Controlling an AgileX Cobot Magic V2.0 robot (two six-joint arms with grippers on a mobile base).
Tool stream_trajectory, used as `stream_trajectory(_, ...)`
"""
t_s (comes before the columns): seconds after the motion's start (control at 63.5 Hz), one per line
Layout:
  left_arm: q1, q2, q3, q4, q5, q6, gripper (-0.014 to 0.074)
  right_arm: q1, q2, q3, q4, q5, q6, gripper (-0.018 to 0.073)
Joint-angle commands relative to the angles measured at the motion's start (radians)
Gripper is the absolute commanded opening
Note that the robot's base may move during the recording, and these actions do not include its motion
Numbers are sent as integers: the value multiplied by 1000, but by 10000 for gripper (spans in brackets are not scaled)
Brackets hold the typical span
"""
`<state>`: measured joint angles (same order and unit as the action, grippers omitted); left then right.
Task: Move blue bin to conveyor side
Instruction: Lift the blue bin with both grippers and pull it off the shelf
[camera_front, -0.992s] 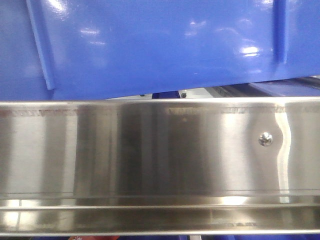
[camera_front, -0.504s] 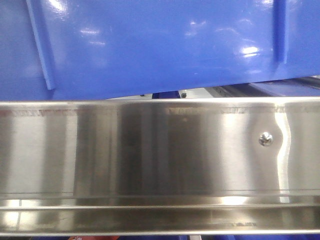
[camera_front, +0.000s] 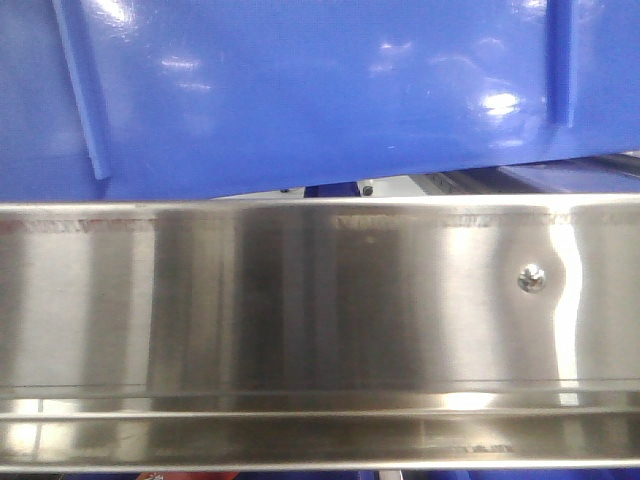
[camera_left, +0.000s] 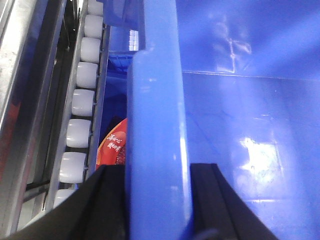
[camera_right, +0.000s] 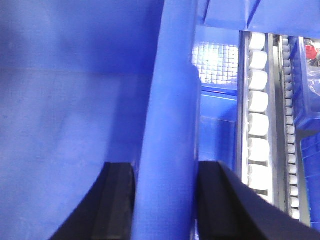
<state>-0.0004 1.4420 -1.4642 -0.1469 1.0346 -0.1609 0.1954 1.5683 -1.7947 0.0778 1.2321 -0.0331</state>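
Note:
The glossy blue bin (camera_front: 320, 90) fills the top of the front view, its ribbed wall hanging just above a steel rail. In the left wrist view the bin's thick rim (camera_left: 157, 100) runs up between my black fingers, and my left gripper (camera_left: 157, 171) is shut on it. My right gripper (camera_right: 165, 171) is shut on the opposite rim (camera_right: 170, 100) in the same way, one finger inside the bin and one outside. The bin's smooth inner walls show beside both rims. The roller conveyor is in view.
A shiny stainless-steel rail (camera_front: 300, 310) with a screw (camera_front: 531, 278) crosses the front view below the bin. Racks of small white rollers (camera_left: 82, 105) (camera_right: 257, 100) run alongside the bin. A red package (camera_left: 114, 145) lies under the left rim. Another blue container (camera_right: 310, 75) stands far right.

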Motion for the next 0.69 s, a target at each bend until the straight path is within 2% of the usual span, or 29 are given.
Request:
stream_trajectory(0.0,-9,-3,-17,-27,-5,-2,-17,-1,-4,-8,-19,-11,-15,-81)
stream_trajectory(0.063,-30,-3,-27,-18,-1,-2,-17,-1,-8,-10,-19,-11,-12,-81)
stream_trajectory(0.189,-101,-3,-74,62,10,-11,-18,-1,-36,-10,-17,-11,4,-81)
stream_trajectory(0.268,-144,-3,-123,138,34,-87,-19,-2,-64,-10,-4,-11,4,-81)
stream_trajectory(0.315,-159,-3,-161,171,54,-104,-19,-2,-80,-10,-4,-11,4,-81)
stream_trajectory(0.52,-169,-3,-295,178,136,-105,-19,-2,-137,-6,-4,-11,17,-81)
stream_trajectory(0.677,-169,-19,-329,178,168,-105,-19,-2,-192,24,-4,-11,55,-81)
